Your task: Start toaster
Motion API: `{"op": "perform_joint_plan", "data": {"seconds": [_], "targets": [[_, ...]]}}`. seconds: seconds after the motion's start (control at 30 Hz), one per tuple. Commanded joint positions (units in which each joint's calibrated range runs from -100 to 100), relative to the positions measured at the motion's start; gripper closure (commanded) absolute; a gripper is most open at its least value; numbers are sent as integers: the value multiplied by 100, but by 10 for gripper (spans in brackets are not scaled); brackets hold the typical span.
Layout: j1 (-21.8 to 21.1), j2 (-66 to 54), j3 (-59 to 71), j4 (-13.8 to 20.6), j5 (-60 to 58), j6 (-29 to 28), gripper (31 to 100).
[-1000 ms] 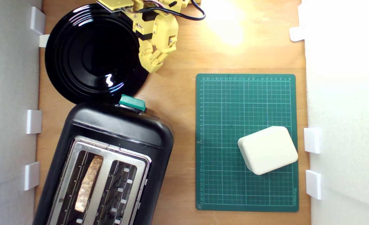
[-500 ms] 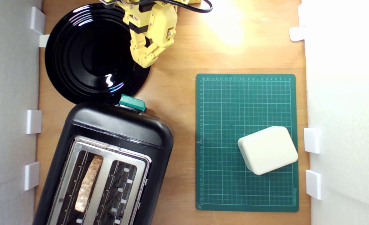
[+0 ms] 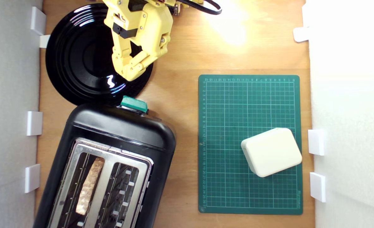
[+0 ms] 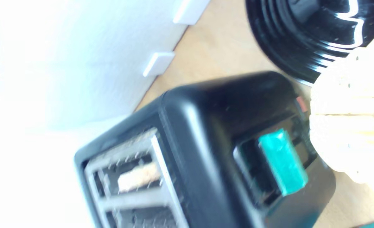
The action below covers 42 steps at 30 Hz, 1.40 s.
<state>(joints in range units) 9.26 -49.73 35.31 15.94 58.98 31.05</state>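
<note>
The yellow gripper (image 3: 130, 75) hangs over the round black plate (image 3: 66, 60), fingertips pinched together on nothing, presumably to make a blunt pusher for the teal-green lever knob (image 3: 134, 104) just beyond on the glossy black two-slot toaster (image 3: 123, 133), bread slice (image 3: 90, 185) already loaded

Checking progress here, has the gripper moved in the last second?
Yes. In the exterior view the gripper has shifted toward the view's left, from beside the plate to over its rim, nearer the toaster lever.
</note>
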Motion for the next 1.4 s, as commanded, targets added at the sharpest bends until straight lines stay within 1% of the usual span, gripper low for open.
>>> {"op": "perform_joint_plan", "data": {"seconds": [0.0,0.2,0.3,0.37,0.43,0.5,1.03,1.17,1.27,1.37], "targets": [[-69,252,-737,57,-69,284,989],[-45,685,-1009,-36,-78,897,989],[-69,835,-1155,-46,-95,1070,989],[-77,935,-1209,-46,-360,1086,989],[-61,1101,-1200,-46,-891,1086,989],[-45,1234,-1246,-46,-1097,1070,989],[-85,1759,-1209,-55,-1140,1091,989],[-212,1801,-1182,-55,-1131,1081,989],[-220,1834,-1173,-55,-1131,1076,989],[-220,1875,-1164,-121,-1131,1097,989]]}}
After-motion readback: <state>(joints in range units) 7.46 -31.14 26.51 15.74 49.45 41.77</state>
